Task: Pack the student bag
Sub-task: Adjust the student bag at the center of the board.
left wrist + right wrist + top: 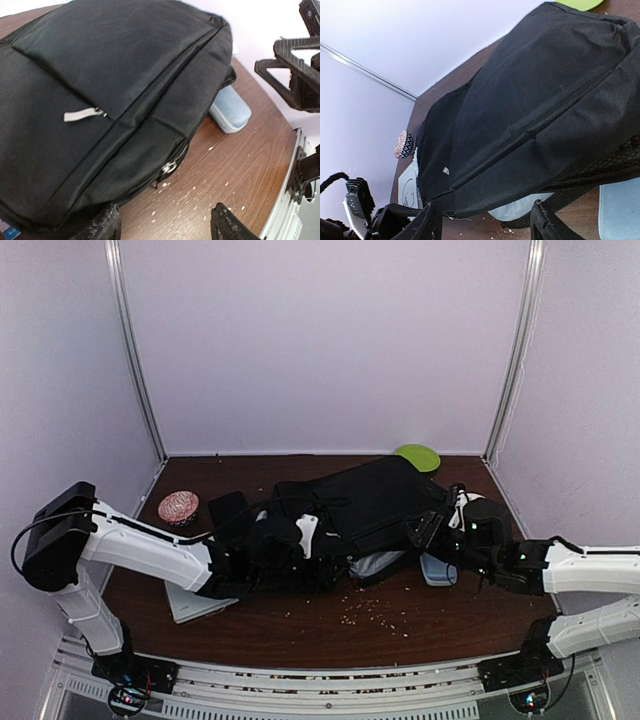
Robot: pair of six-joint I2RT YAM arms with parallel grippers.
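Observation:
The student bag (pixel 365 502) is a large black backpack lying flat in the middle of the brown table, with my grippers at either end of it. My left gripper (pixel 325 548) is at its near left edge. In the left wrist view the left gripper (pixel 167 227) is open over bare wood, just beside the bag (pixel 100 100) and its metal zip pull (pixel 169 167). My right gripper (pixel 425 532) is at the bag's right end. In the right wrist view the right gripper (pixel 487 225) is open, with the bag's lower edge (pixel 520 125) just beyond its fingers and nothing gripped.
A light-blue case (pixel 437 571) lies by the bag's right end, and light-blue fabric (pixel 378 563) shows under its near edge. A green disc (pixel 418 456) lies at the back right. A patterned bowl (pixel 178 507) and a white sheet (pixel 197 602) are on the left. Crumbs (pixel 375 612) dot the front.

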